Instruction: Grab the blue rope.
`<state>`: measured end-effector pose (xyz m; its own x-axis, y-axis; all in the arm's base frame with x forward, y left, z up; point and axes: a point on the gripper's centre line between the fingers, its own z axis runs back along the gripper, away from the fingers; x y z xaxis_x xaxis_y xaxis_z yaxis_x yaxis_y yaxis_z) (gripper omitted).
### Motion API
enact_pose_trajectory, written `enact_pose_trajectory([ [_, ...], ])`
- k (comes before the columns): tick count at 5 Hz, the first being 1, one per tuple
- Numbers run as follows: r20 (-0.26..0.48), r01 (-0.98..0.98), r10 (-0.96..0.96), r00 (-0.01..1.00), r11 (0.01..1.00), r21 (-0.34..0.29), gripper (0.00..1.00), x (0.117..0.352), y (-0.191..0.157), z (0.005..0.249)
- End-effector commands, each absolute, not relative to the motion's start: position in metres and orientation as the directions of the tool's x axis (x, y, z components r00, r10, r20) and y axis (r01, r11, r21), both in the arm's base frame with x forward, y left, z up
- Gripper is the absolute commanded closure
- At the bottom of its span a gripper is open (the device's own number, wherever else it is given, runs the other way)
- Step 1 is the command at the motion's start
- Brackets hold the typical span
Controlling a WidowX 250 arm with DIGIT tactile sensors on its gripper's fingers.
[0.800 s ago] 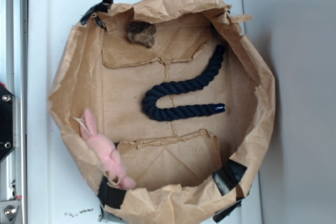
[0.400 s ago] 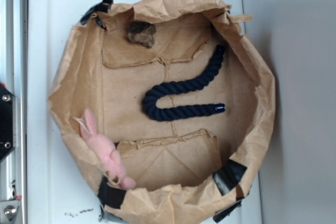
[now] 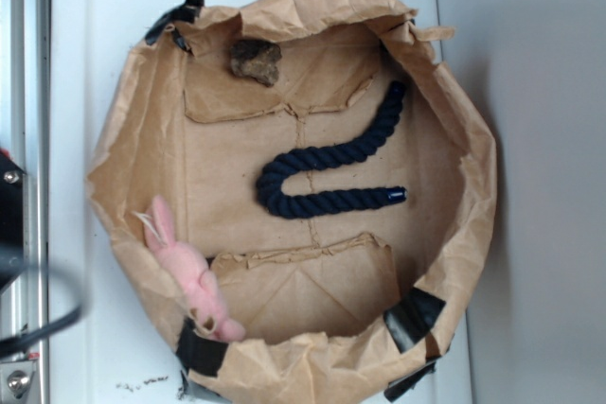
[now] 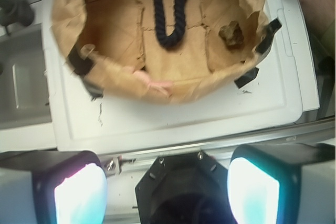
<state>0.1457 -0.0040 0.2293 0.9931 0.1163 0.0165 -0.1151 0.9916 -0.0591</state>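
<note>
Rope (image 3: 327, 169), dark navy twisted strand, lies in an S-bend on floor of paper bag (image 3: 473, 177), well ahead of hand (image 4: 167, 190) & apart from it. Hand's fingers (image 4: 79, 192) spread wide, nothing btwn them, hovering short of white lid (image 4: 173, 119) that carries bag. Pink plush (image 3: 189, 276) leans on bag's near wall, closest thing to hand. Brown rock (image 3: 256, 61) sits ahead-right in wrist view, near bag wall. Blurred dark cable (image 3: 38, 314) at exterior view's edge.

Place: a robot test bench, likely a lab.
Signs: taped paper bag (image 3: 454, 234) on white plastic lid (image 3: 85, 63); metal rail (image 3: 24, 63).
</note>
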Motion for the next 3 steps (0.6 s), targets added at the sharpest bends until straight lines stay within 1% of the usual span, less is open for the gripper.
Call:
enact_pose_trajectory([
  [1, 0.012, -0.102, 0.102, 0.995, 0.994, -0.049, 0.0, 0.186, -0.001, 0.227],
  [2, 0.001, -0.042, 0.042, 0.999, 0.999, -0.029, 0.0, 0.189, -0.017, 0.219],
  [3, -0.03, -0.001, 0.0, 1.0, 0.999, -0.036, 0.0, 0.19, -0.027, 0.207],
])
